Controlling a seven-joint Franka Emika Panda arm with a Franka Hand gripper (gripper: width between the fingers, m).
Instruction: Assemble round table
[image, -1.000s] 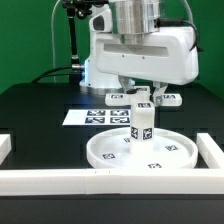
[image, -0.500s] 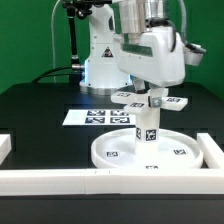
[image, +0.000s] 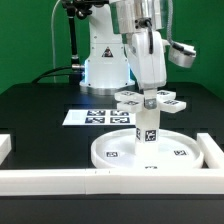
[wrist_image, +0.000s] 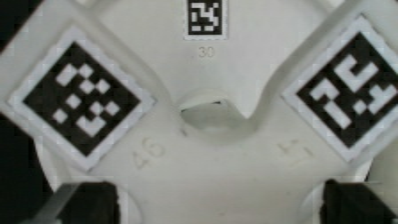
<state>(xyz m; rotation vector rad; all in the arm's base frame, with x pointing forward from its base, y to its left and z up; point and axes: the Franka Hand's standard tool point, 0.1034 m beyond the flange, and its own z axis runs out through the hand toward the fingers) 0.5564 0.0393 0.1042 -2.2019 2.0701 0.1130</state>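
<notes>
In the exterior view I see the arm has swung since half a second ago: its white housing, then broadside across the upper centre, now stands narrow and turned toward the upper right of the frame. The cross base (image: 148, 99) has rotated with it, its tagged lobes now fanned out on both sides of the leg (image: 147, 126). That short cylindrical leg stands upright on the round disc (image: 150, 152), which lies flat on the black worktop (image: 40, 115) in the lower centre, behind the white border rail (image: 60, 180). The marker board (image: 95, 117) lies behind the disc, to its left. The tool (image: 149, 92) sits right over the cross base, but I cannot tell from here how its fingers stand.

The wrist view fills with the white cross base (wrist_image: 205, 90), three square tags and an open notch between two lobes showing. Both dark fingertips (wrist_image: 80, 200) appear in the lower corners, spread wide apart with the base between them; whether they touch it I cannot tell.
</notes>
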